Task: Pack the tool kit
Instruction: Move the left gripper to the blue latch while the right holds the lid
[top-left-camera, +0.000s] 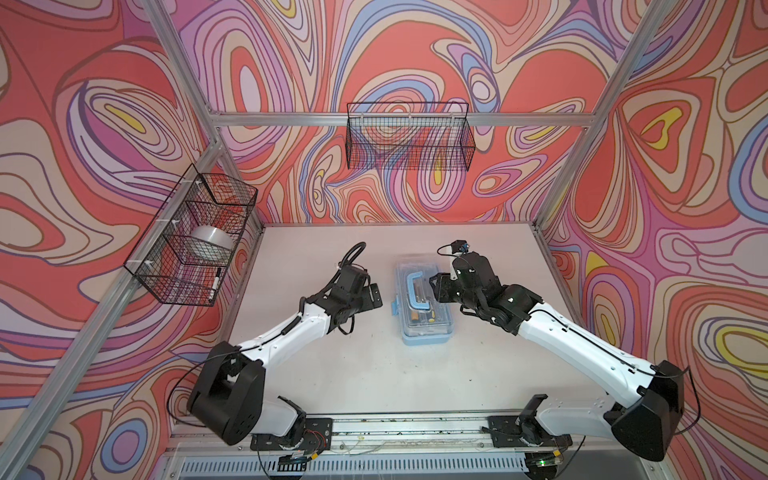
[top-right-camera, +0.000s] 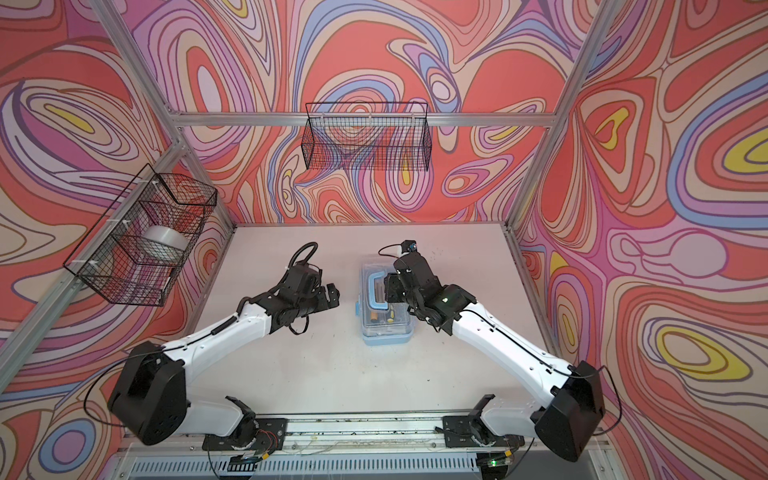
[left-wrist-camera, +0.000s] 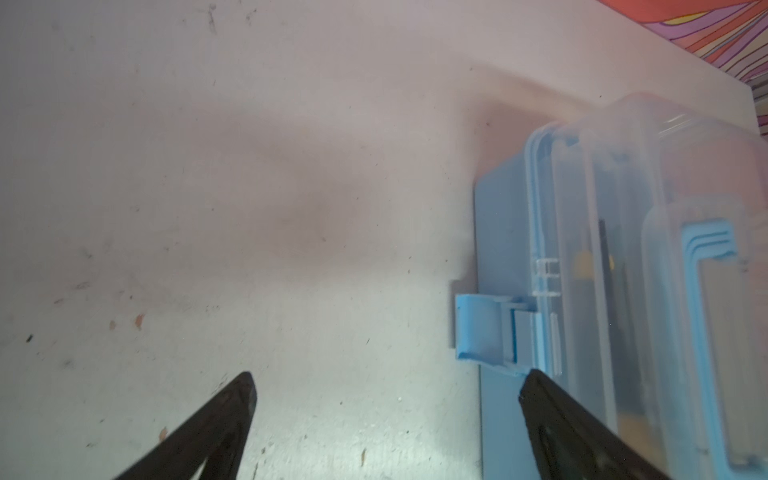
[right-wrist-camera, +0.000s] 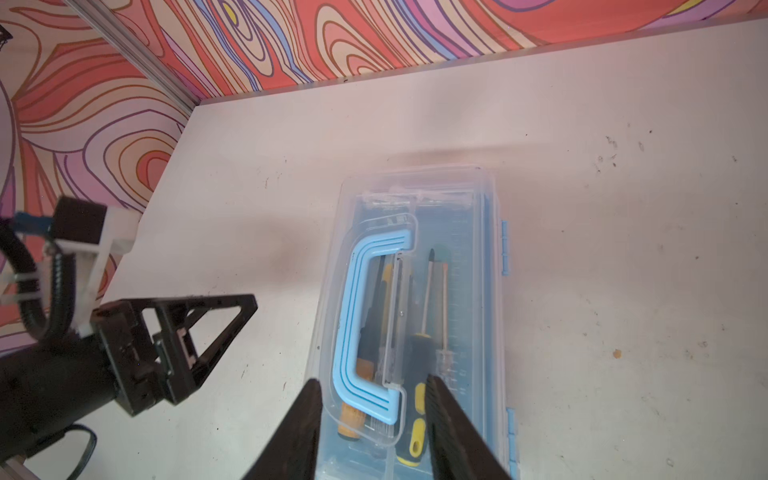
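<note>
The tool kit (top-left-camera: 422, 328) (top-right-camera: 384, 330) is a light-blue box with a clear lid lying shut on it, near the middle of the white table. Through the lid I see a black-and-yellow screwdriver (right-wrist-camera: 415, 419) and an orange-handled tool (right-wrist-camera: 353, 415). My right gripper (right-wrist-camera: 374, 382) (top-left-camera: 436, 286) hovers over the lid, open, its jaws above the blue handle (right-wrist-camera: 353, 316), not around it. My left gripper (left-wrist-camera: 386, 382) (top-left-camera: 376, 297) stands wide open and empty just left of the box. One fingertip (left-wrist-camera: 536, 386) is next to the blue latch (left-wrist-camera: 482, 328), which sticks out from the box's side.
A black wire basket (top-left-camera: 158, 266) on the left wall holds a white bowl (top-left-camera: 208, 241) and a marker (top-left-camera: 216, 280). Another wire basket (top-left-camera: 409, 164) hangs on the back wall. Aluminium frame posts (top-left-camera: 557, 199) border the white table (top-left-camera: 332, 365).
</note>
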